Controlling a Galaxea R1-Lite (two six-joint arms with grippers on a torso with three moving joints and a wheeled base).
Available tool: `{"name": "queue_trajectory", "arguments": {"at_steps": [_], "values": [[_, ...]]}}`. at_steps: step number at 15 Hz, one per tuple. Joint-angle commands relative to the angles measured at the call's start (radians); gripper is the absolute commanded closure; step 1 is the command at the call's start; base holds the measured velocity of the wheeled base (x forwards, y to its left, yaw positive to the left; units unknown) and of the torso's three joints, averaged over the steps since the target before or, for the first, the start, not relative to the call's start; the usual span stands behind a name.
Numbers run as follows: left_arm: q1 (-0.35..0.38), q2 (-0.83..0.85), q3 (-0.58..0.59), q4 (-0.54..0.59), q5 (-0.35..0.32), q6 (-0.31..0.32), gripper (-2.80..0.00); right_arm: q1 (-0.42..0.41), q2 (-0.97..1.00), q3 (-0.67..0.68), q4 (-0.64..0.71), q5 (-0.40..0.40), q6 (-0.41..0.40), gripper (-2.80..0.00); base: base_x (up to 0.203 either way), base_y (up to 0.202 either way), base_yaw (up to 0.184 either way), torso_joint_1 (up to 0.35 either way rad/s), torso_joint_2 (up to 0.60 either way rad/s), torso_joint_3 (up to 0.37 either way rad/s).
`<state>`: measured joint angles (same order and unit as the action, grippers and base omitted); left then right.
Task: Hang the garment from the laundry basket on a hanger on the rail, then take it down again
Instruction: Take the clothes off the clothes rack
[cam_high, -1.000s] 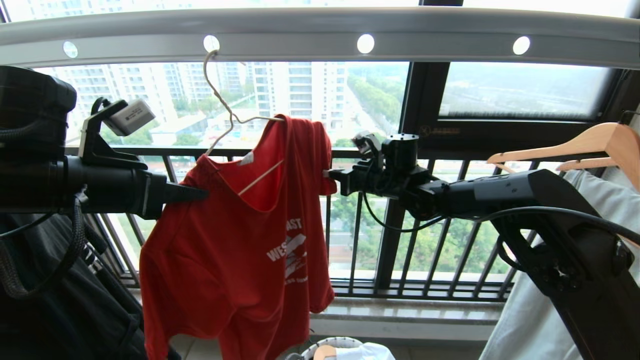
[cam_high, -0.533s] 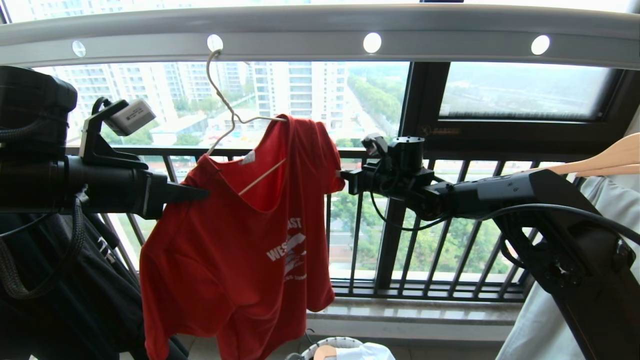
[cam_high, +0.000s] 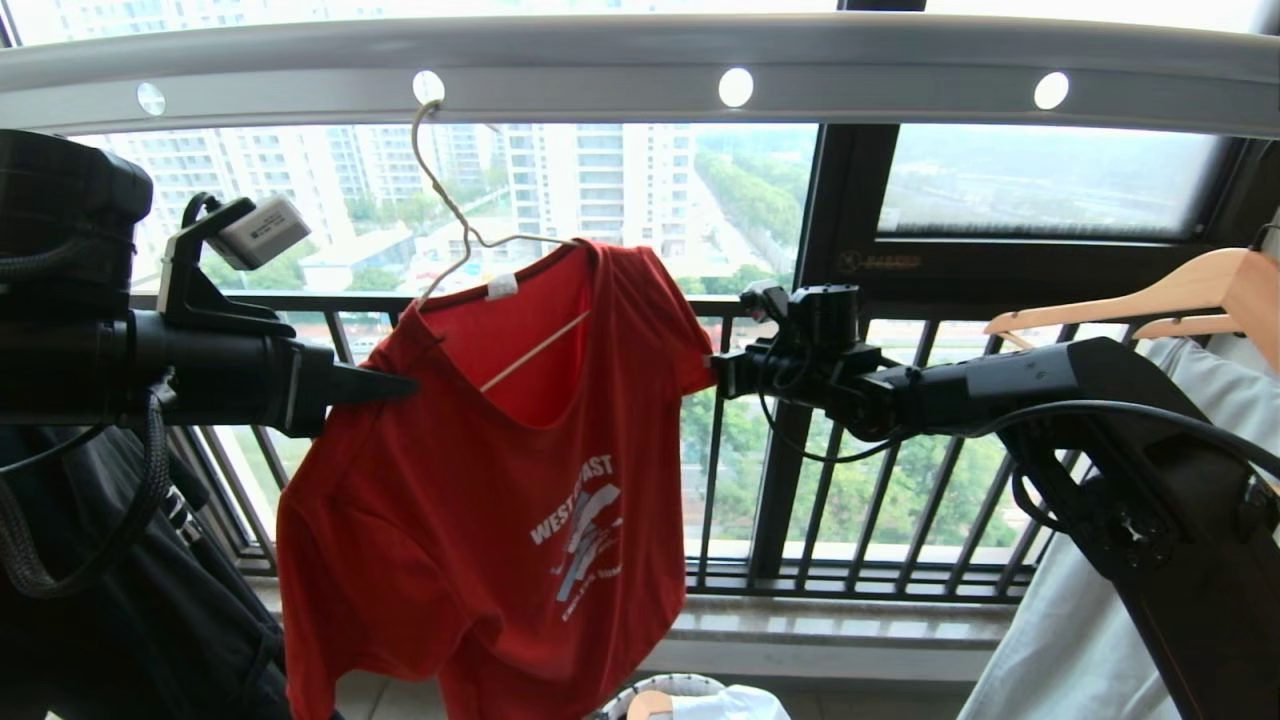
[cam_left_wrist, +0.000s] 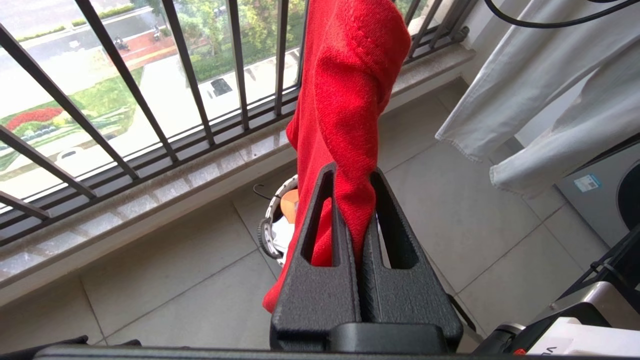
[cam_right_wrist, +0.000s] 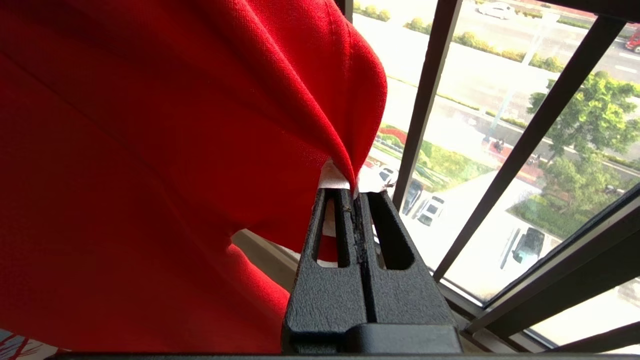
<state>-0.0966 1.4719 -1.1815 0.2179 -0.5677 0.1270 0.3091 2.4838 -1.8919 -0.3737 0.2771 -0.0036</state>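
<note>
Red garment (cam_high: 480, 480) hangs on hanger (cam_high: 450, 215) hooked in rail (cam_high: 600, 60). Left tool (cam_high: 405, 385) clamps a shoulder & right tool (cam_high: 715, 372) the other sleeve. Laundry basket (cam_high: 660, 690) below holds pale cloth.

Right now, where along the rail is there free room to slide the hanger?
The rail is bare between the red T-shirt and the wooden hanger. Leftward is crowded: black garment, left claw. The right claw pinches the sleeve.

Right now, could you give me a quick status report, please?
Left gripper shut on red T-shirt shoulder; right gripper shut on its other sleeve. Shirt on wire hanger, hooked in rail. Nothing blocking.
</note>
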Motion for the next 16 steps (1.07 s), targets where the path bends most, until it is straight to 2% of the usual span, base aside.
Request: {"name": "queue_trajectory", "arguments": {"at_steps": [1, 5, 8, 9, 16], "values": [[0.0, -0.005, 0.0, 0.001, -0.003, 0.0, 0.0, -0.007, 0.007, -0.004, 0.017, -0.023, -0.002, 0.0, 0.0, 0.0, 0.0, 0.0, 0.0, 0.0], [0.0, -0.005, 0.0, 0.001, -0.003, 0.0, 0.0, -0.021, -0.007, 0.005, 0.076, -0.104, -0.006, 0.0, 0.0, 0.0, 0.0, 0.0, 0.0, 0.0], [0.0, -0.005, 0.0, 0.001, -0.003, 0.0, 0.0, -0.014, -0.092, 0.07, 0.072, -0.113, -0.004, 0.0, 0.0, 0.0, 0.0, 0.0, 0.0, 0.0], [0.0, -0.004, 0.0, 0.001, -0.003, 0.0, 0.0, -0.007, -0.118, 0.086, 0.067, -0.114, -0.003, -2.8, 0.0, 0.0, 0.0, 0.0, 0.0, 0.0], [-0.002, -0.002, 0.0, 0.001, -0.005, 0.0, 0.0, 0.025, -0.296, 0.271, 0.062, -0.11, 0.003, -2.8, 0.0, 0.0, 0.0, 0.0, 0.0, 0.0]]}}
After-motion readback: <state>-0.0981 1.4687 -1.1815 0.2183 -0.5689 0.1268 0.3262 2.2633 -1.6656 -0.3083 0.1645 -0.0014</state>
